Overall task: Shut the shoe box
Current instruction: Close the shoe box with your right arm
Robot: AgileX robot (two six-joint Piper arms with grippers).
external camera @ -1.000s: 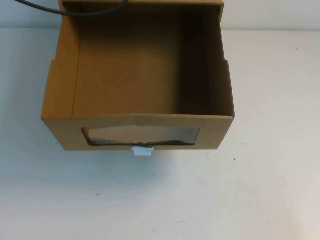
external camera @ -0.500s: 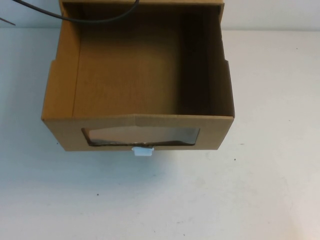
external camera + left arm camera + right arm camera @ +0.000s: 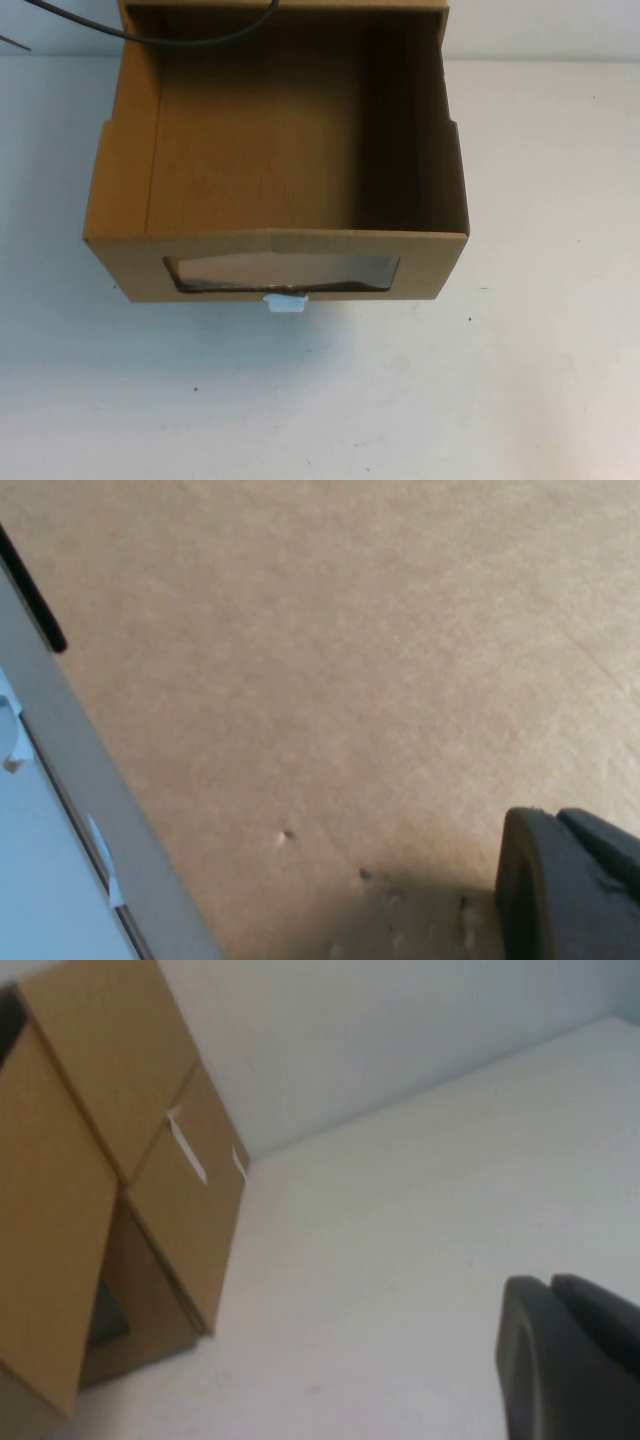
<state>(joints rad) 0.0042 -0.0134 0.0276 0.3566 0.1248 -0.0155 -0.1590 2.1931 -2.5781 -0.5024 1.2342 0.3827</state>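
The shoe box point(image 3: 275, 245) is brown cardboard, and its drawer is pulled out toward me, open and empty. Its front has a clear window point(image 3: 282, 272) with a small white pull tab point(image 3: 284, 301) below it. Neither gripper shows in the high view. In the left wrist view my left gripper point(image 3: 570, 895) is close against a plain brown cardboard surface point(image 3: 330, 680) that fills most of the view. In the right wrist view my right gripper point(image 3: 570, 1360) hangs above the white table, well away from the box point(image 3: 120, 1180), which is seen from its side.
A black cable point(image 3: 190, 35) runs across the far top of the box. The white table point(image 3: 480, 400) lies in front of the box and on both sides of it. A pale wall point(image 3: 380, 1030) stands behind the table.
The black cable at the top of the high view has shifted a little to the right. The box has not moved.
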